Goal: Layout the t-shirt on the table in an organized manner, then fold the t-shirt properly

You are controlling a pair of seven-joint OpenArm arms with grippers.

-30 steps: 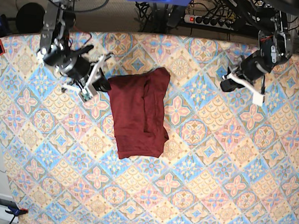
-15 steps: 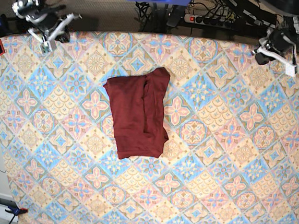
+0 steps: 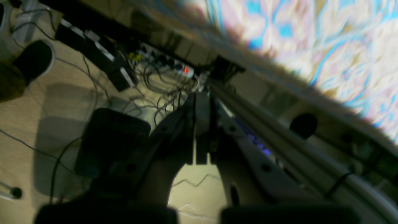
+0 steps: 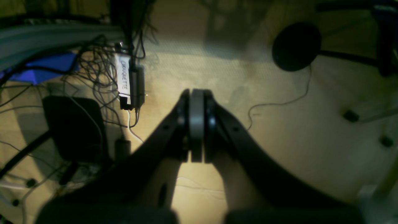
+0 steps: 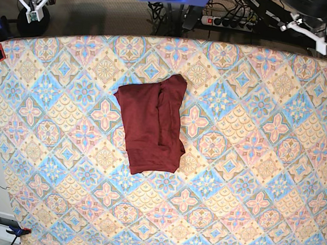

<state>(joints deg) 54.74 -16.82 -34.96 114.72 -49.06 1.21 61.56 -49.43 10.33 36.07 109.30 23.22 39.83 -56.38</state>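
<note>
Now folded into a neat dark red block, the t-shirt (image 5: 151,127), lying flat on the table (image 5: 251,164) a bit left of the middle and toward the far edge. One thicker strip of cloth down the right part of the t-shirt, with a small bump sticking out at the top. All around it, the bare pastel cloth with blue, pink and yellow diamonds. Nothing touching the t-shirt. Up in the far left corner of the base view, off the table, the right gripper (image 5: 33,2), white and small. Up in the far right corner, also off the table, the left gripper (image 5: 314,31). Both well apart from the t-shirt. Seen from the right wrist, the right gripper (image 4: 196,96) with its two fingers pressed tight together, holding nothing, over a tan floor (image 4: 279,140) with black cables (image 4: 99,74) and a white label (image 4: 123,77). Seen from the left wrist, blurry, the left gripper (image 3: 202,99) with fingers pressed together too, nothing between them, near the table edge (image 3: 279,81) and a power strip (image 3: 174,65) with a red light.
</note>
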